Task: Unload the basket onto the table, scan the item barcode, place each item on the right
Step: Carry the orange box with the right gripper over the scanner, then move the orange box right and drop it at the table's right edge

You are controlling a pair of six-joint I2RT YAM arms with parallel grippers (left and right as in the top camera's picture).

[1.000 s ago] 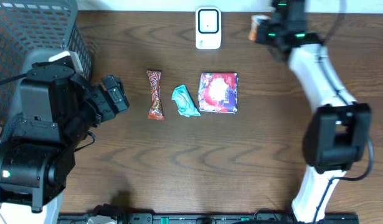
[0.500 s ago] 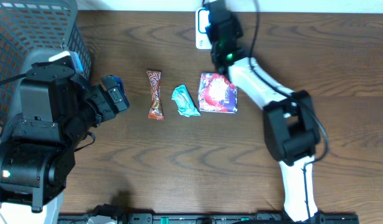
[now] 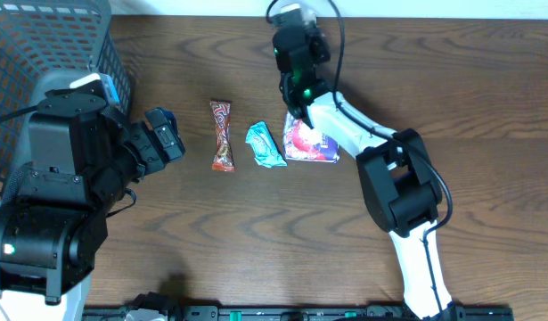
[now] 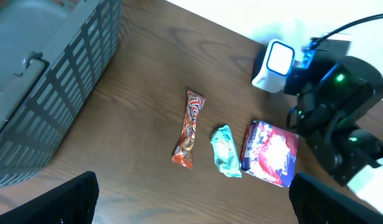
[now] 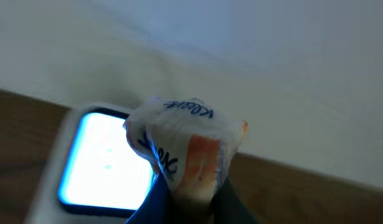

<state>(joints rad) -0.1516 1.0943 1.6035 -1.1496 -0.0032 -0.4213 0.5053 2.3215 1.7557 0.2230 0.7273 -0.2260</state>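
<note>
- The right claw point(image 5: 186, 200) is pinched narrow on a small packet point(image 5: 184, 146), white with blue lettering and an orange patch. The packet sticks up above the fingertips.
- A second ago this claw was at the table's back edge, a little right of the scanner. It has since swung left and now hangs over the scanner point(image 5: 96, 160).
- The scanner's lit window sits just left of and behind the held packet in the wrist view. From overhead the arm now hides the scanner, which was in plain sight before.
- That probably means the packet is at the point of being read. No barcode can be made out, so I cannot tell whether the right face is turned toward the window.
- The left claw point(image 3: 162, 134) is spread wide and empty, and has not moved over the last second.
- Three things lie in a row out ahead of the left claw and below the right one. They are a chocolate bar point(image 3: 221, 135), a crumpled teal wrapper point(image 3: 265, 145) and a red and purple pack point(image 3: 313, 134).
- The right forearm passes above the red pack, though I cannot tell whether it touches.
- A grey basket point(image 4: 60, 68) stands well off to the left claw's left.
- Nothing seems to sit between packet and window.
</note>
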